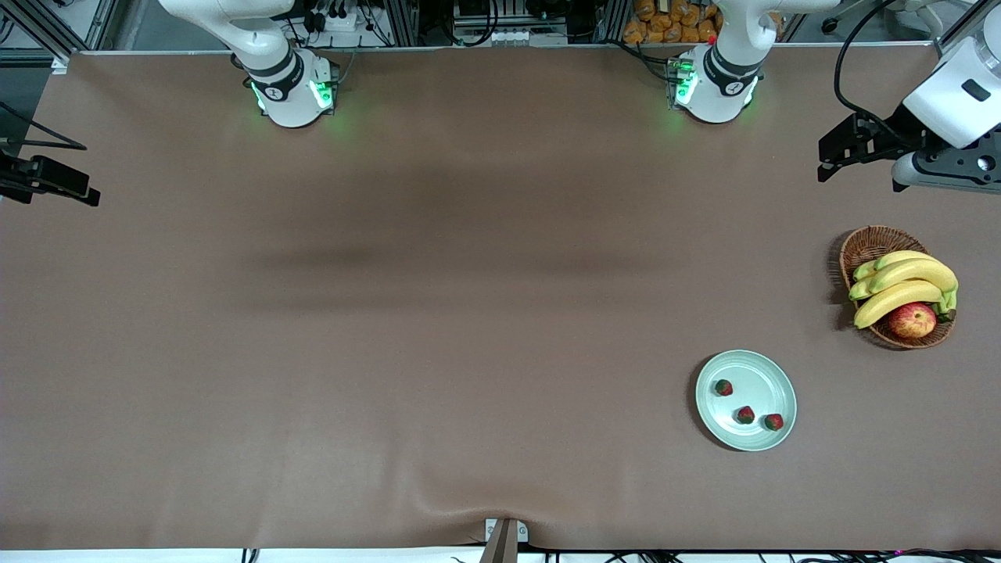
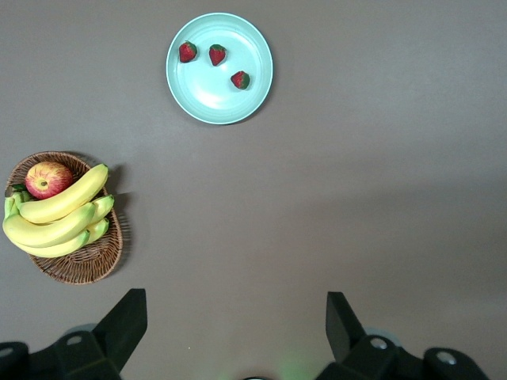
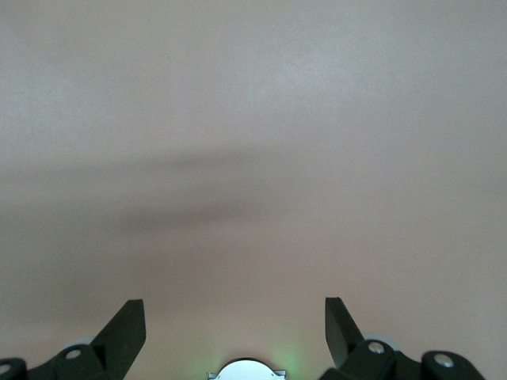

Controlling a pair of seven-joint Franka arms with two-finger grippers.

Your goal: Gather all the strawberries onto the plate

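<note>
a: how far along is it?

b: looks finished. all three tiny red strawberries [image 1: 723, 387] with dark leafy caps lie on the round, glossy mint-green plate [image 1: 765, 374], itself near the brown wicker basket [image 1: 874, 242], closer to the front camera.

a: the grippers?

b: left gripper [image 2: 236, 326] high above the basket's end, fingers spread, empty. right gripper [image 3: 235, 326] waits over bare brown cloth, likewise released.

Pale mint-green plate [image 1: 770, 377] holds three red strawberries [image 1: 745, 414] with dark green caps. Beside the plate, toward the left arm's end, a brown woven basket [image 1: 868, 244] carries yellow bananas [image 1: 903, 285] with green tips and a red-yellow apple [image 1: 912, 320]. The table [image 1: 391, 313] is plain brown.
</note>
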